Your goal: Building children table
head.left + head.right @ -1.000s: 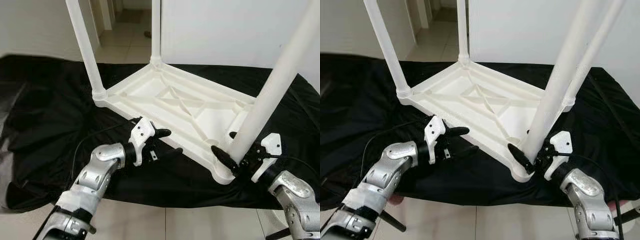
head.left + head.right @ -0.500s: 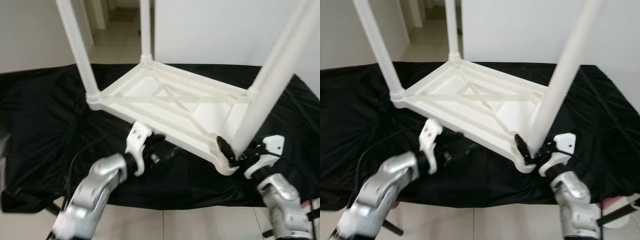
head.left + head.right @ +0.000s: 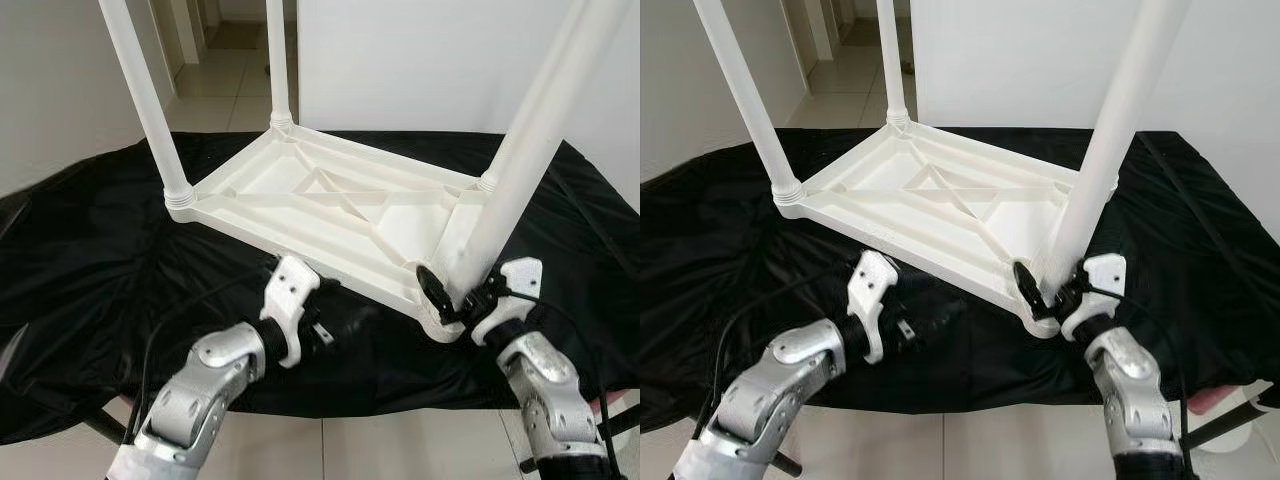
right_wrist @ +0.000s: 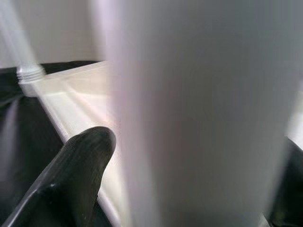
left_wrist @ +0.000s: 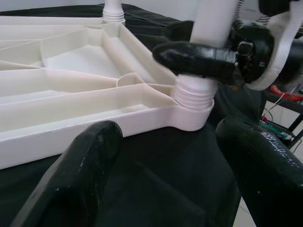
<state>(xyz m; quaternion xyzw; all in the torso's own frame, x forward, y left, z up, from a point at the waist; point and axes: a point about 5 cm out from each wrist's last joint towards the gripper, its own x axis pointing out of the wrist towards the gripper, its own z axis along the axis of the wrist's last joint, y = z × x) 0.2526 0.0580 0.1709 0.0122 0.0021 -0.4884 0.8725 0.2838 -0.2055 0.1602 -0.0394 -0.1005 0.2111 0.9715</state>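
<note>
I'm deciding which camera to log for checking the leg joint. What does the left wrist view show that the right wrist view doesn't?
Left wrist view: the near leg's threaded collar seated in the tabletop's corner socket, the right gripper clamped on the leg just above it, and the left gripper with its jaws apart over the black cloth.

Right wrist view: the white leg from very close and blurred, with one black finger beside it and a far leg's collar.

Both: the upturned tabletop's ribbed underside and the black cloth.
</note>
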